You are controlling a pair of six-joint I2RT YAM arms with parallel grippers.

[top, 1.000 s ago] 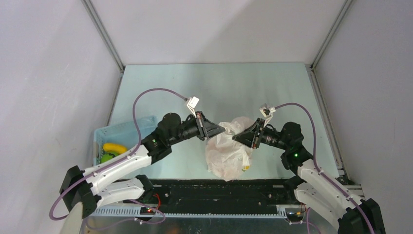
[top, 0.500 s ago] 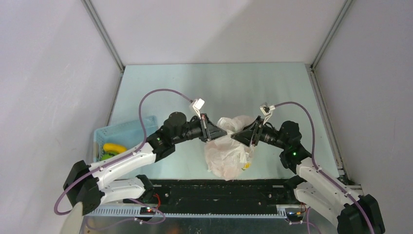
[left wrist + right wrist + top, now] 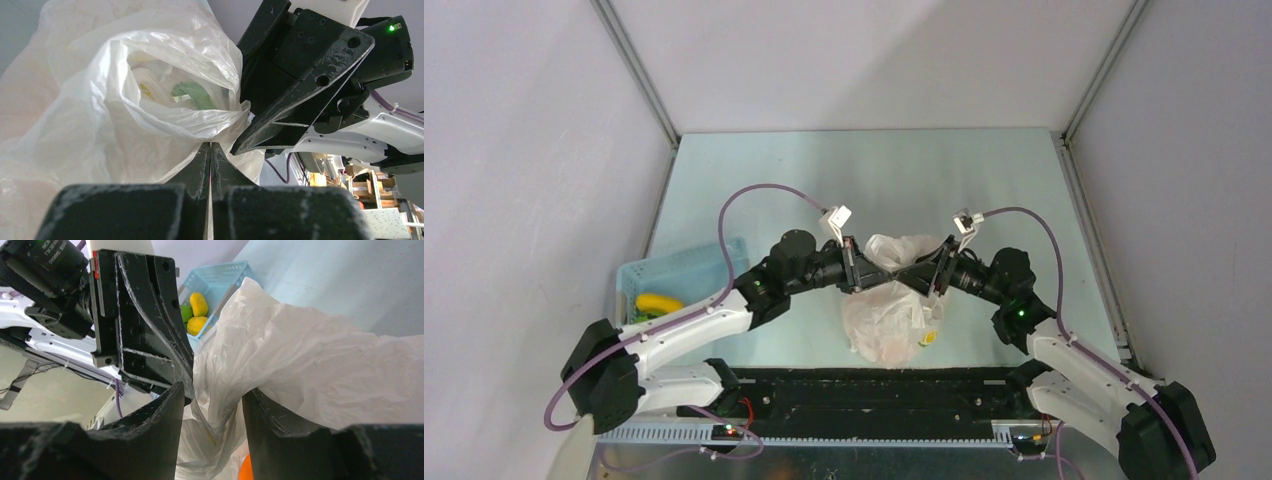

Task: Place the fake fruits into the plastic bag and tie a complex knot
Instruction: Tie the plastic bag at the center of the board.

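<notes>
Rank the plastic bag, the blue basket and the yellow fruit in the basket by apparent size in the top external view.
1. plastic bag and blue basket: about alike. The basket is partly hidden, so I won't rank them.
2. yellow fruit: clearly smallest.

The pale green table (image 3: 824, 170) bears the plastic bag (image 3: 879, 322) and a blue basket (image 3: 664, 275).

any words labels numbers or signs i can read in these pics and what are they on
None can be read for sure.
White lettering on the left arm's black housing: cut off at the frame edge, too small to read.
Green print on the plastic bag: crumpled, no letters legible.
Boxes in the background: too blurred.
</notes>
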